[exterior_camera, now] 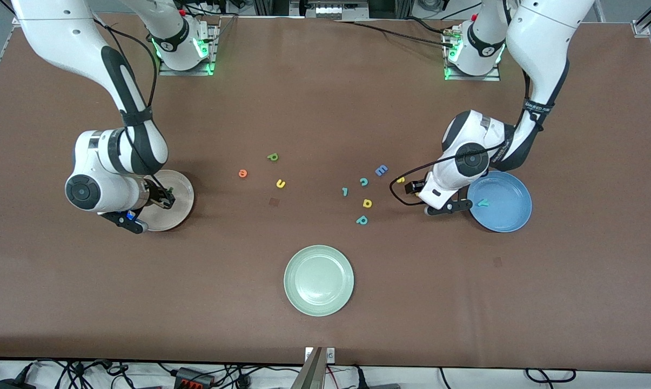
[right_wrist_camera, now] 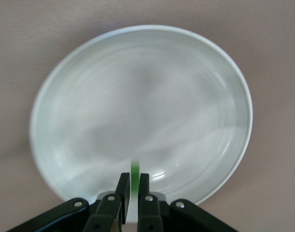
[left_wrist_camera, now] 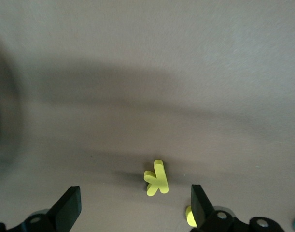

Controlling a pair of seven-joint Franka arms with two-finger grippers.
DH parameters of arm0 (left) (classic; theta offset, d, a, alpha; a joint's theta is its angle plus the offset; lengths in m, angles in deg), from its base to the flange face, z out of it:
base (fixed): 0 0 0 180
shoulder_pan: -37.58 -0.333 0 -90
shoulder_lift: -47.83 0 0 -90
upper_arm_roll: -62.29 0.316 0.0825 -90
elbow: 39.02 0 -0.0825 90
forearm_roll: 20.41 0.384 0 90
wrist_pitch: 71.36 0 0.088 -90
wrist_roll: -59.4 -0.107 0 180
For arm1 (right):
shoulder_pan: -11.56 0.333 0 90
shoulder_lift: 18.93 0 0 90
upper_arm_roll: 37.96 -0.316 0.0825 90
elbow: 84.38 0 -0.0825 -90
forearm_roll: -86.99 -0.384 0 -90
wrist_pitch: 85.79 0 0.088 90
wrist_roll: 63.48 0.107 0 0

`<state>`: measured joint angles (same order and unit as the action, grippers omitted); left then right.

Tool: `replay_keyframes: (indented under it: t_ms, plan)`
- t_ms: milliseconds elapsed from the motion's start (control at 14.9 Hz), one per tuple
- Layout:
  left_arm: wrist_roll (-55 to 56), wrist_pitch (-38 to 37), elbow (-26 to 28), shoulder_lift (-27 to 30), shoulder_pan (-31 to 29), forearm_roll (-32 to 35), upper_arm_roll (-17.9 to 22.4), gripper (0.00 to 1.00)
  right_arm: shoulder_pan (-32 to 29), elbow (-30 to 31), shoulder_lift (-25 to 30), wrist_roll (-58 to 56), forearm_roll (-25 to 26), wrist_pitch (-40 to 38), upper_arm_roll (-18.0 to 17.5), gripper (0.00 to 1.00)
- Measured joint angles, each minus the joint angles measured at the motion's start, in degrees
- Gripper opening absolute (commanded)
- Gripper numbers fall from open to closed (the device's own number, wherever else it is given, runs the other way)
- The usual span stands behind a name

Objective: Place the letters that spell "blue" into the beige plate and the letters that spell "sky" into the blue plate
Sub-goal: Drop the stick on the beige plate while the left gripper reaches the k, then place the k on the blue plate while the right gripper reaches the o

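Right gripper [right_wrist_camera: 131, 193] hangs over the round cream-beige shallow plate [exterior_camera: 178, 201], fingers nearly together on a thin dark green foam bar [right_wrist_camera: 135, 175]; release low and central so it stays put.

Left gripper [left_wrist_camera: 136, 209] stands wide open, empty, yellow foam k [left_wrist_camera: 156, 178] below it on the brown surface [exterior_camera: 325, 108], beside the round sky-blue shallow plate [exterior_camera: 511, 208] holding the teal foam y [exterior_camera: 483, 202].

Cables line the surface edges.
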<state>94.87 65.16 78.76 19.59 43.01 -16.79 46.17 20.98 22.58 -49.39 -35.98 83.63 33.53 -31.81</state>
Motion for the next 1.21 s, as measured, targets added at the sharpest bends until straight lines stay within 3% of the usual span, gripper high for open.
replay_keyframes:
  t_ms: [269,807,942,1009,1211]
  plan:
    - [0.1,3.4,0.4,-1.5,0.0,0.0,0.0,0.58,-1.2,-0.4,-0.3,-2.6,0.0,0.5,-0.5,1.00]
    - [0.1,3.8,0.5,-2.5,0.4,0.0,-0.1,0.47,1.1,0.9,3.2,-2.6,-0.1,1.6,-11.4,1.00]
    - [0.1,3.9,0.4,-2.5,0.7,0.0,-0.1,0.34,1.3,2.8,3.2,-1.4,-0.2,4.2,-12.7,1.00]
    - [0.1,3.9,0.4,-2.5,0.9,0.0,-0.1,0.19,1.5,4.2,3.2,-0.4,-0.2,6.6,-13.2,1.00]
    - [0.1,3.9,0.3,-2.4,1.2,0.0,-0.1,0.09,3.6,8.6,3.2,2.4,-0.2,14.0,-14.2,1.00]
